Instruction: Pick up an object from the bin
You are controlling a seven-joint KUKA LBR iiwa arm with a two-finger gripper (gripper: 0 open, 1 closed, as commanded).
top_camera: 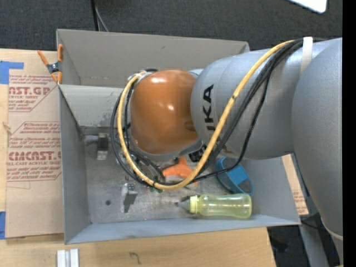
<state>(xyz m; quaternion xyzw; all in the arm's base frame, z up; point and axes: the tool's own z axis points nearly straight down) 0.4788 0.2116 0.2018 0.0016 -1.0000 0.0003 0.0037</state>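
Camera view is showing a yellow-green baby bottle lying on its side along the bin's near wall, with a blue object just behind it. Further in, the orange wrist cover is hanging over a small orange piece, probably the target. The cover is masking the gripper, so I cannot tell whether it is released or clenched.

Soft overhead light leaves a sheen on the orange cover and shadow beneath it in the bin.
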